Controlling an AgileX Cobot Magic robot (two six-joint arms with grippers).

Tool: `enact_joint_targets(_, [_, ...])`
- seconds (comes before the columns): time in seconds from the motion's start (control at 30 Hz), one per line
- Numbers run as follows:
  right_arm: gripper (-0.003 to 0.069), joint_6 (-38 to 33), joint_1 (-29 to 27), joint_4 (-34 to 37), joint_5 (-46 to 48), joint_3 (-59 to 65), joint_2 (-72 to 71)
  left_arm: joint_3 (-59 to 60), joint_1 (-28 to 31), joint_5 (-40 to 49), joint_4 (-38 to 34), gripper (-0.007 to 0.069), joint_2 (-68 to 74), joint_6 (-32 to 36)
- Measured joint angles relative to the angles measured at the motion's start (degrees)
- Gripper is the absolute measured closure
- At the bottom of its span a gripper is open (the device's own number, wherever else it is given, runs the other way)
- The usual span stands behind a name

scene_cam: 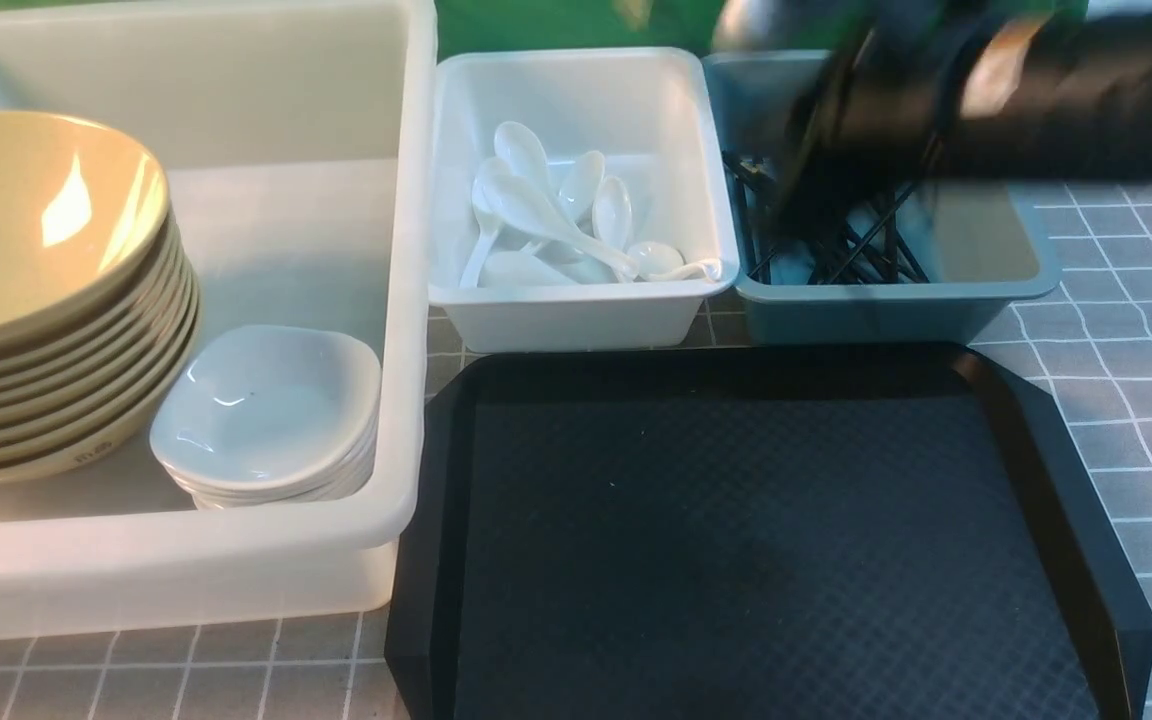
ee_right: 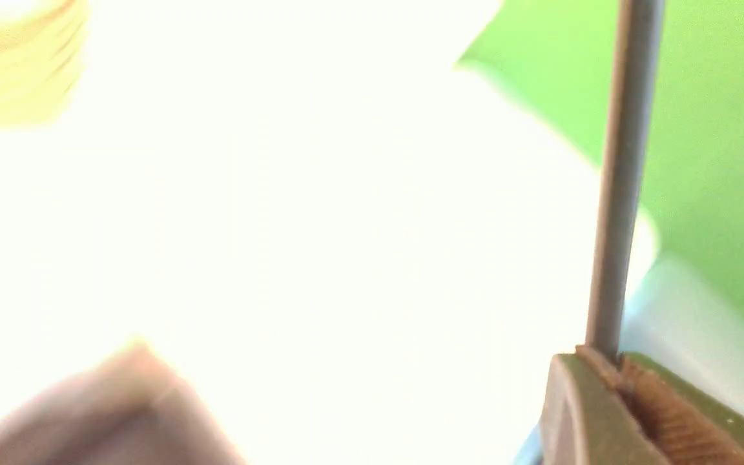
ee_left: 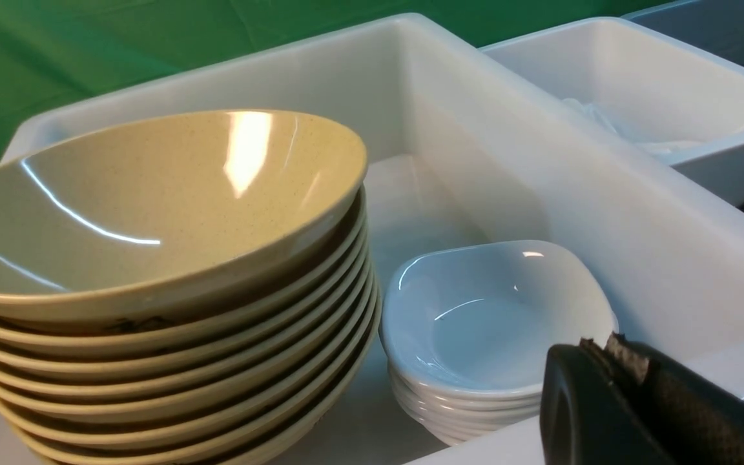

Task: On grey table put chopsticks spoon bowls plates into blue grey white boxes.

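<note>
The right gripper's fingers are pressing tight together on one thin dark chopstick, which is sticking straight out from between the ridged pads in the overexposed right wrist view. In the front view that right gripper is showing only as a black blur hanging over the blue-grey box, where more chopsticks are lying crossed in a loose heap. Just beside it, the small white box is holding a pile of white spoons. The large translucent box is sitting farther to the left, carrying a tall stack of beige bowls with a short stack of white plates touching it. The left gripper is resting low at that box's near rim, fingers closed together with nothing between them. The black tray is lying on the grey table in front of the two small boxes.
</note>
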Motion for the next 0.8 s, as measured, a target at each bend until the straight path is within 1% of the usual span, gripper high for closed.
enact_joint_targets(0.07, [0.0601, 0.1, -2.0, -0.1, -7.4, 0.0, 1.2, 0.0, 0.0, 0.0, 0.0, 0.0633, 0.0, 0.0])
enact_joint_targets(0.1, [0.0597, 1.1, -3.6, -0.1, -13.7, -0.1, 3.0, 0.0, 0.0, 0.0, 0.0, 0.0633, 0.0, 0.0])
enact_joint_targets(0.13, [0.0594, 1.4, -4.1, -0.1, -14.5, -0.2, 3.7, 0.0, 0.0, 0.0, 0.0, 0.0633, 0.0, 0.0])
enact_joint_targets(0.17, [0.0575, 3.8, -5.9, -0.1, -17.8, -0.9, 6.6, 0.0, 0.0, 0.0, 0.0, 0.0633, 0.0, 0.0])
enact_joint_targets(0.2, [0.0545, 7.2, -7.5, 0.0, -17.8, -2.3, 9.6, 0.0, 0.0, 0.0, 0.0, 0.0633, 0.0, 0.0])
enact_joint_targets(0.23, [0.0518, 9.6, -8.2, 0.0, -16.4, -3.3, 11.2, 0.0, 0.0, 0.0, 0.0, 0.0633, 0.0, 0.0])
enact_joint_targets(0.27, [0.0503, 10.1, -8.5, 0.0, -15.9, -3.9, 11.9, 0.0, 0.0, 0.0, 0.0, 0.0633, 0.0, 0.0])
enact_joint_targets(0.3, [0.0472, 11.6, -9.1, 0.0, -13.1, -5.0, 13.2, 0.0, 0.0, 0.0, 0.0, 0.0633, 0.0, 0.0])
enact_joint_targets(0.33, [0.0422, 13.1, -9.7, 0.0, -9.4, -6.9, 14.5, 0.0, 0.0, 0.0, 0.0, 0.0633, 0.0, 0.0])
enact_joint_targets(0.4, [0.0352, 14.4, -10.1, 0.0, -0.3, -10.5, 15.1, 0.0, 0.0, 0.0, 0.0, 0.0633, 0.0, 0.0])
enact_joint_targets(0.43, [0.0331, 14.4, -10.1, 0.0, 3.3, -12.1, 14.8, 0.0, 0.0, 0.0, 0.0, 0.0633, 0.0, 0.0])
enact_joint_targets(0.47, [0.0321, 14.1, -10.1, 0.0, 11.2, -15.2, 13.1, 0.0, 0.0, 0.0, 0.0, 0.0633, 0.0, 0.0])
enact_joint_targets(0.5, [0.0329, 13.3, -10.1, 0.0, 16.0, -16.7, 11.8, 0.0, 0.0, 0.0, 0.0, 0.0633, 0.0, 0.0])
enact_joint_targets(0.57, [0.0349, 11.8, -10.1, 0.0, 20.2, -18.0, 9.7, 0.0, 0.0, 0.0, 0.0, 0.0633, 0.0, 0.0])
enact_joint_targets(0.6, [0.0403, 9.0, -10.0, 0.0, 24.6, -19.0, 5.1, 0.0, 0.0, 0.0, 0.0, 0.0633, 0.0, 0.0])
enact_joint_targets(0.63, [0.0434, 7.7, -9.9, 0.0, 26.5, -19.0, 2.4, 0.0, 0.0, 0.0, 0.0, 0.0633, 0.0, 0.0])
enact_joint_targets(0.67, [0.0476, 6.3, -9.7, 0.0, 27.6, -18.5, -1.3, 0.0, 0.0, 0.0, 0.0, 0.0633, 0.0, 0.0])
enact_joint_targets(0.73, [0.0555, 4.8, -9.2, 0.0, 26.6, -15.2, -9.5, 0.0, 0.0, 0.0, 0.0, 0.0633, 0.0, 0.0])
enact_joint_targets(0.8, [0.0607, 4.2, -8.8, 0.5, 23.8, -9.6, -17.3, 0.0, 0.0, 0.0, 0.0, 0.0633, 0.0, 0.0])
